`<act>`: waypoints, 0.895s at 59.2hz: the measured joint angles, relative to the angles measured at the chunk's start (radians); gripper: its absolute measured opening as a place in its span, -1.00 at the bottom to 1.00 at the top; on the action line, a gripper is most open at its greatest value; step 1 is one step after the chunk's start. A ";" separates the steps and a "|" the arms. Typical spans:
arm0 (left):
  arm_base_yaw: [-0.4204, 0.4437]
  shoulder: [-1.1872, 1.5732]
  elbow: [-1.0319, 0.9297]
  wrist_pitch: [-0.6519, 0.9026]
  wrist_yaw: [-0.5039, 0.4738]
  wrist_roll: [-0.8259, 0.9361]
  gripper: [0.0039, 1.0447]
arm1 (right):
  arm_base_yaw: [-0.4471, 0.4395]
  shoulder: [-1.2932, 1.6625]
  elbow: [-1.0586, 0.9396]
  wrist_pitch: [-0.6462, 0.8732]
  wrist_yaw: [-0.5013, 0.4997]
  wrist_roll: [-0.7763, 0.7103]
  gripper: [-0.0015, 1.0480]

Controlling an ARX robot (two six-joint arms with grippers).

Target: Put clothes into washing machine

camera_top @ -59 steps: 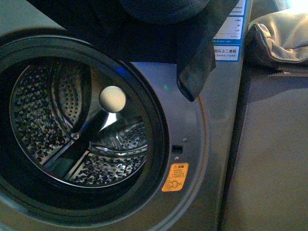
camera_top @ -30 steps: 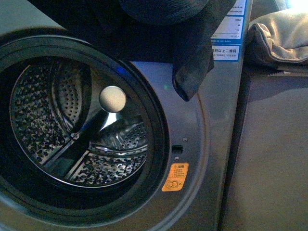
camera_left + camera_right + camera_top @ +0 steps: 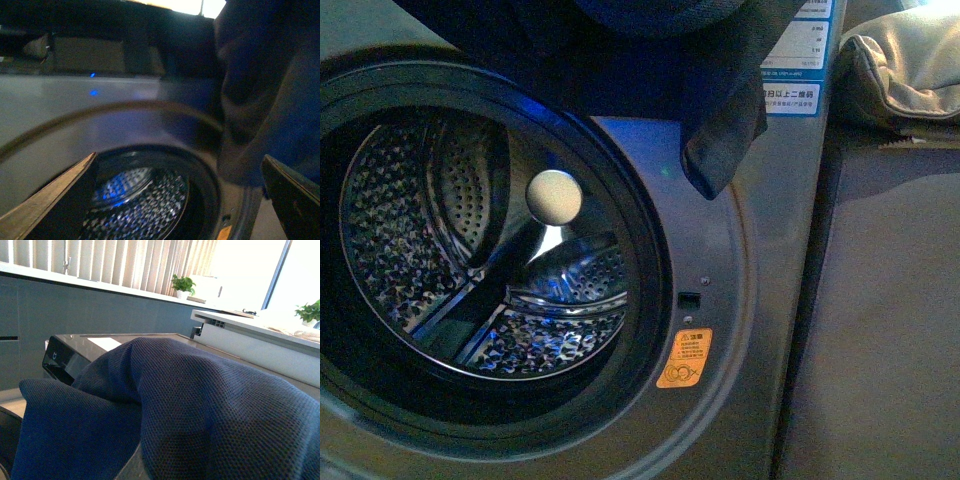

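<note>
The grey washing machine (image 3: 740, 260) fills the front view, its round black-rimmed porthole open on the perforated steel drum (image 3: 470, 270). The dark navy clothes (image 3: 650, 70) hang from the top of that view, above the porthole's upper right, one corner drooping over the machine's front. My right gripper is shut on the clothes; its jaws are hidden under the fabric (image 3: 200, 410) in the right wrist view. My left gripper (image 3: 180, 200) is open and empty, facing the drum (image 3: 140, 205), with the clothes (image 3: 270, 100) hanging beside it.
A beige padded fabric bundle (image 3: 905, 70) lies on top at the right. A plain grey-brown flat panel (image 3: 880, 330) stands right of the machine. An orange sticker (image 3: 684, 358) and a blue-white label (image 3: 795, 60) are on the machine's front.
The hanging corner of the clothes has shifted up and slightly left. The view has moved a little, so the drum sits slightly higher, and the blue light in it is stronger.
</note>
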 joint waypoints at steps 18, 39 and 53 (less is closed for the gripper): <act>-0.260 0.263 0.246 0.191 0.151 -0.245 0.88 | 0.000 0.000 0.000 0.000 0.000 0.000 -0.73; -0.402 0.430 0.323 0.380 0.204 -0.373 0.88 | 0.000 0.000 0.000 0.000 0.000 0.000 -0.73; -0.483 0.497 0.415 0.269 0.053 -0.295 0.88 | 0.000 0.000 0.000 0.000 0.000 0.000 -0.73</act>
